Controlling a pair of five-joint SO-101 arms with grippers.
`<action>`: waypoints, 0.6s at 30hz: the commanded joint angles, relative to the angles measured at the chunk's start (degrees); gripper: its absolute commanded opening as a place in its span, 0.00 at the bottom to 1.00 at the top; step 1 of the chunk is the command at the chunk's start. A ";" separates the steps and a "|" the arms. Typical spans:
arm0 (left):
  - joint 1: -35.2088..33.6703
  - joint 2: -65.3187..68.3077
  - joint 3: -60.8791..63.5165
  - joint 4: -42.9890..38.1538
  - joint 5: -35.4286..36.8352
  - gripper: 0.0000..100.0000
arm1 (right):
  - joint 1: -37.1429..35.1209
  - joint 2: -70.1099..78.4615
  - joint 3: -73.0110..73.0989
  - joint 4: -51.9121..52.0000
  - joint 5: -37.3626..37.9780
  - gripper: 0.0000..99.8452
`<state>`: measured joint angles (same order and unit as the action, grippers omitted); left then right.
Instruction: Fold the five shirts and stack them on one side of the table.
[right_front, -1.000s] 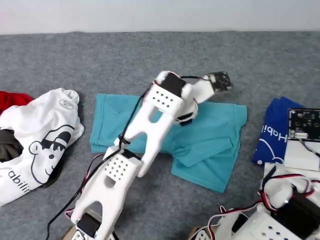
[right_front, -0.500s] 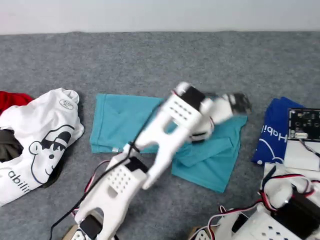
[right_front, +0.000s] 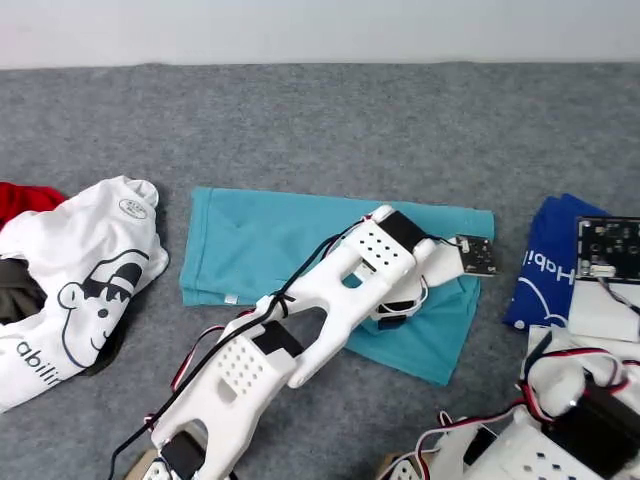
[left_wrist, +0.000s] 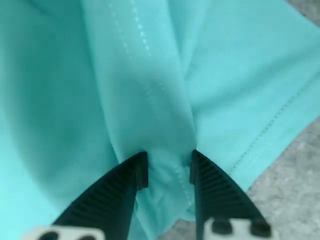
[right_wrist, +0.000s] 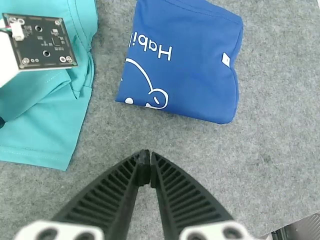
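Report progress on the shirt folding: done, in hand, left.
Done: the blue shirt lies folded at the right. In hand: nothing yet; the left gripper's part-open fingers stand around a fold of the teal shirt. Left: white shirt, red shirt and dark garment lie unfolded at the left; nothing stacked.

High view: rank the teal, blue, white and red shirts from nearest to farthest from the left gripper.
1. teal shirt, middle of the table, its fabric between the jaws of the left gripper.
2. blue shirt, on the right.
3. white shirt, on the left.
4. red shirt, at the far left edge.
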<state>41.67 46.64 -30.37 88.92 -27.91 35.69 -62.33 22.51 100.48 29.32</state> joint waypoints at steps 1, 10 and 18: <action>-0.70 -3.16 0.92 -2.11 -0.18 0.15 | 0.75 0.13 -0.18 2.07 -0.53 0.01; -0.62 -2.20 -0.04 -1.05 -4.04 0.01 | 0.75 -0.04 -0.18 2.07 -0.53 0.01; -1.76 -2.20 -15.08 8.53 -4.04 0.01 | 0.75 -0.13 -0.18 2.07 -0.53 0.01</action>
<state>41.14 46.46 -38.55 94.55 -31.34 35.69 -62.33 22.51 100.57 29.32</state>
